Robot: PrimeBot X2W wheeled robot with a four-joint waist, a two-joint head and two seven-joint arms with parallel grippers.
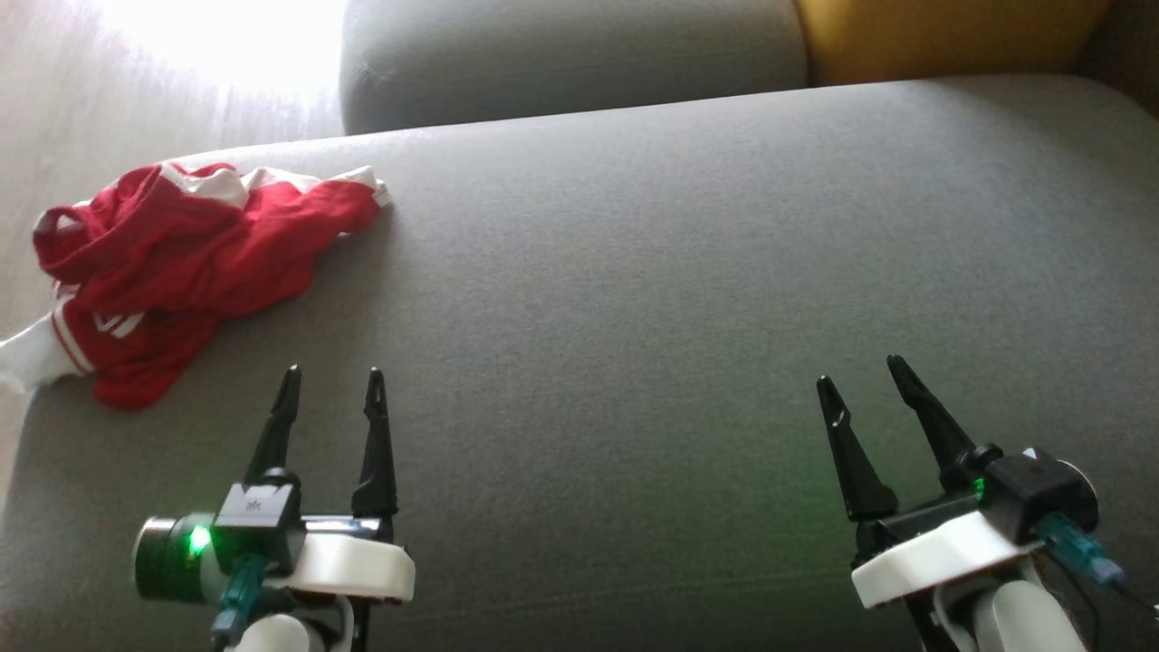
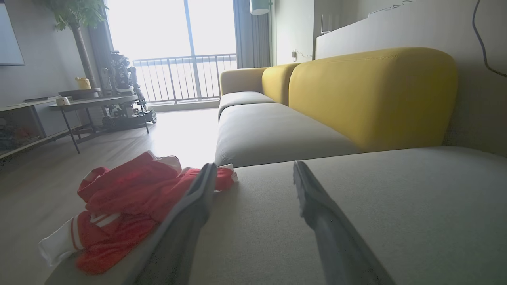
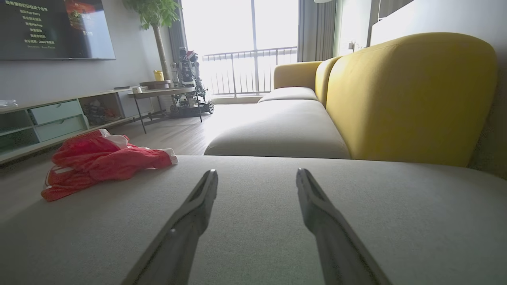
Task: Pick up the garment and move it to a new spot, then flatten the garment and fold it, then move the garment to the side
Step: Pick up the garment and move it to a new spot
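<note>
- Nearest the head camera, the left gripper (image 1: 333, 373) is hovering low over the grey seat cushion (image 1: 679, 317). Its jaws are standing spread, gripping nothing, and pointing up that view.
- Over on the other side, the right gripper (image 1: 858, 371) is hanging at about the same height. Its jaws are likewise standing wide apart and empty, leaning a little to the left.
- The garment (image 1: 195, 263), red with white trim, is lying crumpled at the cushion's left edge. It is sitting ahead and to the left of the left gripper, apart from it, with a strip of grey cushion lying between them.
- One white cuff is drooping over the cushion's edge toward the floor (image 1: 54, 109).
- In the left wrist view, the left gripper (image 2: 253, 165) is looking along the cushion, and one dark finger is crossing in front of the garment (image 2: 130, 198).
- In the right wrist view, the right gripper (image 3: 256, 172) is facing across the cushion, with the garment (image 3: 103, 162) sitting well off to the left.
- A second grey cushion (image 2: 273, 134) is lying beyond the first one, and a yellow backrest (image 2: 372, 95) is running along the right.
- Around the room, pale wooden flooring is stretching toward a bright window with a balcony railing (image 2: 182, 75).
- A side table (image 2: 95, 102) is standing near it beside a potted tree (image 2: 77, 16).
- A dark screen (image 3: 55, 27) is hanging on the wall above a low shelf unit (image 3: 59, 114).
</note>
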